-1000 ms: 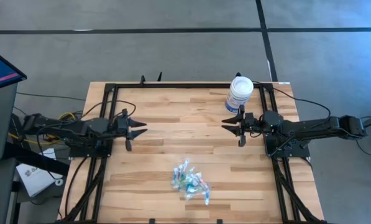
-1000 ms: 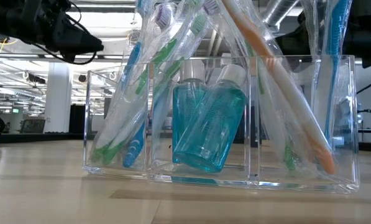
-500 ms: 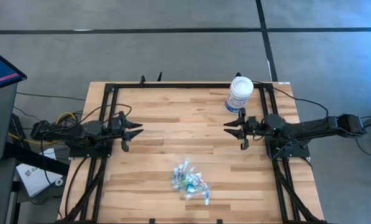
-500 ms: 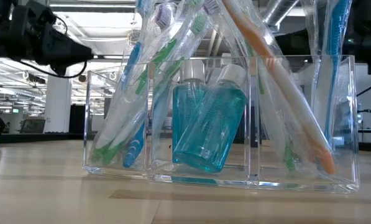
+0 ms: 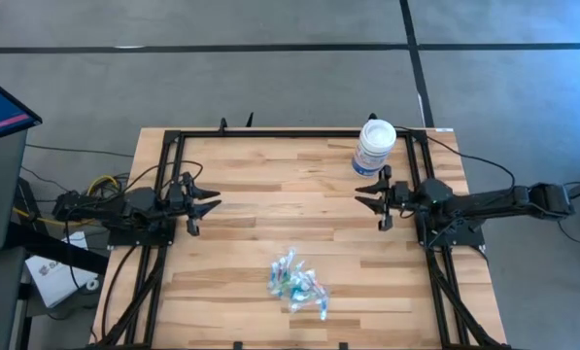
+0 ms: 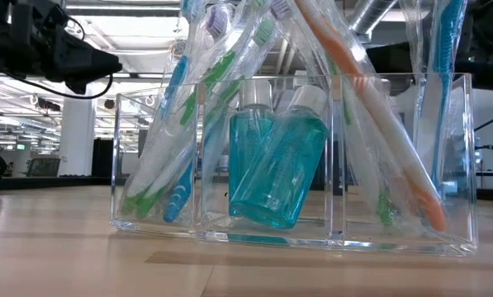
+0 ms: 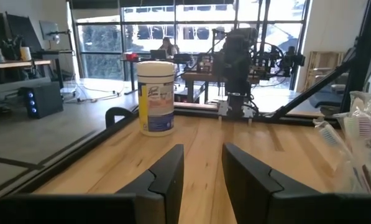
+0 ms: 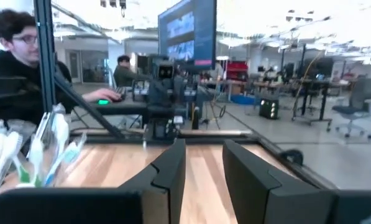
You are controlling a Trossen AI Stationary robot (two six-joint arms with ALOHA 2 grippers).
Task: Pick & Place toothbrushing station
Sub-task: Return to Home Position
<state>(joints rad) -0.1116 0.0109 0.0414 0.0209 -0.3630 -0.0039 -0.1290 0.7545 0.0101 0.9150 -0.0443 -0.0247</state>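
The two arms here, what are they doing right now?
Nothing is being handled. The clear organizer stands at the low camera's end of the table, filled with wrapped toothbrushes and two teal bottles. The left gripper and right gripper hang open and empty at opposite sides, facing each other, away from it. A white tub stands by the right arm. The packing looks finished.

Wooden table (image 5: 270, 185) with clear organizer (image 5: 295, 285), white tub (image 5: 375, 146)

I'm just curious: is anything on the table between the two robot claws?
No. In the high view the table between the left gripper and right gripper is bare wood; the clear organizer sits off that line, toward the front edge.
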